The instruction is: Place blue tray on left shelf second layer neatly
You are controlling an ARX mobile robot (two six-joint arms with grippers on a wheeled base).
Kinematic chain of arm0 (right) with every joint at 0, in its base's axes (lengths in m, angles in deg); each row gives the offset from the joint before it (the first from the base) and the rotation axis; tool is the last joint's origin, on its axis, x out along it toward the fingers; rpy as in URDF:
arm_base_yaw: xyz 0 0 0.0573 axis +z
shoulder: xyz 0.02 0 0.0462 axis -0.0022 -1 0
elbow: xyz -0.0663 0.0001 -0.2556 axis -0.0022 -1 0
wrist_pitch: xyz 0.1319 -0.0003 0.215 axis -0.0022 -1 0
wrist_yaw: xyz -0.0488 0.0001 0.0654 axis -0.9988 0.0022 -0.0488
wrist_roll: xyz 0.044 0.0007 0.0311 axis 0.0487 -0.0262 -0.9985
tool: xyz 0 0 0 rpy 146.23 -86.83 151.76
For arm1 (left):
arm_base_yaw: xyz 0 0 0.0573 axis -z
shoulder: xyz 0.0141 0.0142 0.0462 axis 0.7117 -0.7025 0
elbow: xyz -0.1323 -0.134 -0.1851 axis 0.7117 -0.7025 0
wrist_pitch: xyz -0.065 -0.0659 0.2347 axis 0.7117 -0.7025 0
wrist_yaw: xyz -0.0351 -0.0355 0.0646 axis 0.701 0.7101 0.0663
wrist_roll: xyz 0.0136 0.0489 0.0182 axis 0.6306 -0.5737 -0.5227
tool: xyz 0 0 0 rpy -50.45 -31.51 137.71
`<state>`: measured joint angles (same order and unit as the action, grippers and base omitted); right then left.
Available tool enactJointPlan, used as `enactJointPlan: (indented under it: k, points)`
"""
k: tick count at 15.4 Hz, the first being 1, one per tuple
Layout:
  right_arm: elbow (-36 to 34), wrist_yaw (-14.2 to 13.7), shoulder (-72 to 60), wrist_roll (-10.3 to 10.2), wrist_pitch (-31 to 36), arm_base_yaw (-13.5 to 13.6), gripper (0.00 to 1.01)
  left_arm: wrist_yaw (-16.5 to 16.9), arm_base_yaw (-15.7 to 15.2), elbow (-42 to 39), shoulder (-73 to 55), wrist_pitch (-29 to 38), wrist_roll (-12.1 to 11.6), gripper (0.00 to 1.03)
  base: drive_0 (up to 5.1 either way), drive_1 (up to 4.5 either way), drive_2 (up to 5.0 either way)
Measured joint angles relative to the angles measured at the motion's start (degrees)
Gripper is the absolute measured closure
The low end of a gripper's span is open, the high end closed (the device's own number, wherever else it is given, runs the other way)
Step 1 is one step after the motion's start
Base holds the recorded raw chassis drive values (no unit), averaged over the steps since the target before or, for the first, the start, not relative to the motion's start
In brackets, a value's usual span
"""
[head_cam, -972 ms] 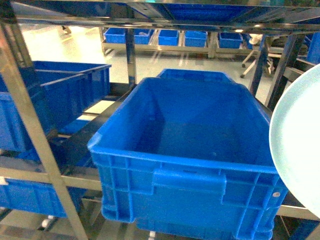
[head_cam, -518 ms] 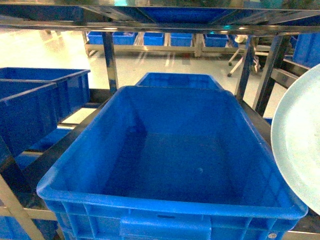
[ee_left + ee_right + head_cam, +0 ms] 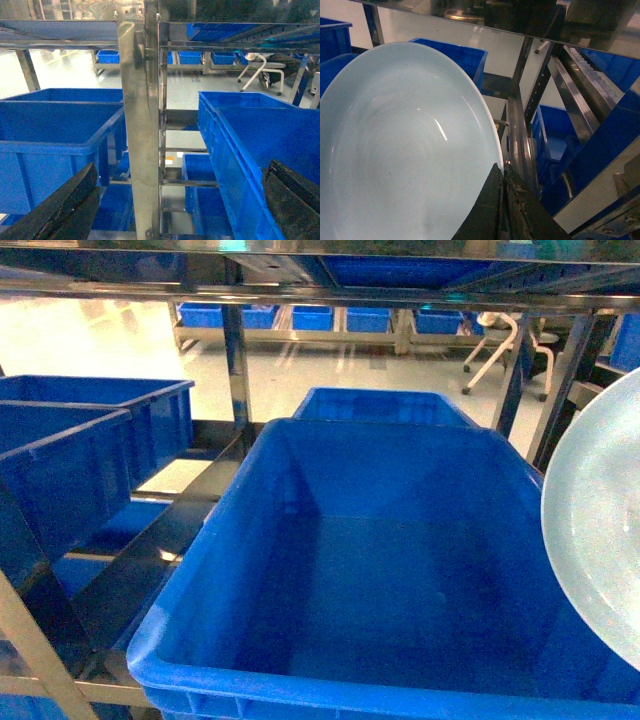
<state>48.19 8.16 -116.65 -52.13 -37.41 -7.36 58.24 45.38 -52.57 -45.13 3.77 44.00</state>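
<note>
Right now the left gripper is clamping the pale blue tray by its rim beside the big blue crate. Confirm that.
Wrong arm. The right gripper clamps the tray by its rim, as the right wrist view shows. The left gripper is open and holds nothing. The tray is beside the crate.

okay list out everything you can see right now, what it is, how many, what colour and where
Tray: one, pale blue, tilted at the right of the head view, held by its rim.
Big crate: one, deep blue, empty, centre front on the rack.
Crates at left: two, deep blue.
Crate behind: one, deep blue.
Far crates: a row, blue, across the floor.
Rack: silver metal uprights and rails.
Chair: one, white-legged, far right.
Right gripper: black, clamped on the tray.
Left gripper: black, open, empty.
</note>
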Motion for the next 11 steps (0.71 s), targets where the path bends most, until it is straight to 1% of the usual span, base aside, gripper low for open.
enactJointPlan:
  k: [4, 5, 6, 7, 8, 9, 10, 11]
  points:
    - [0.00, 0.00, 0.02, 0.02, 0.00, 0.00, 0.99, 0.00, 0.00, 0.00, 0.00, 0.00, 0.00, 0.05, 0.0, 0.00, 0.0]
    - [0.15, 0.52, -0.15, -0.37, -1.44, -0.22, 0.99, 0.00, 0.00, 0.00, 0.00, 0.00, 0.00, 0.05, 0.0, 0.00, 0.0]
    - [0.46, 2.08, -1.66, -2.56, -3.93, -1.51, 0.99, 0.00, 0.00, 0.00, 0.00, 0.00, 0.00, 0.05, 0.0, 0.00, 0.0]
    - [0.83, 3.04, -3.58, -5.27, -6.45, -2.23, 0.99, -0.04, 0.00, 0.00, 0.00, 0.00, 0.00, 0.05, 0.0, 0.00, 0.0]
    - [0.85, 3.10, -4.74, -9.40, -7.91, -1.81, 0.99, 0.00, 0.00, 0.00, 0.00, 0.00, -0.02, 0.05, 0.0, 0.00, 0.0]
    - [0.94, 2.54, -5.35, -12.92, -7.23, -0.59, 0.99, 0.09, 0.00, 0.00, 0.00, -0.02, 0.00, 0.05, 0.0, 0.00, 0.0]
    - [0.98, 1.38, -5.99, -14.95, -5.79, 0.85, 0.99, 0.09, 0.00, 0.00, 0.00, 0.00, 0.00, 0.05, 0.0, 0.00, 0.0]
    - [1.27, 0.04, -7.48, -17.64, -4.59, 2.62, 0.99, 0.11, 0.00, 0.00, 0.00, 0.00, 0.00, 0.05, 0.0, 0.00, 0.0]
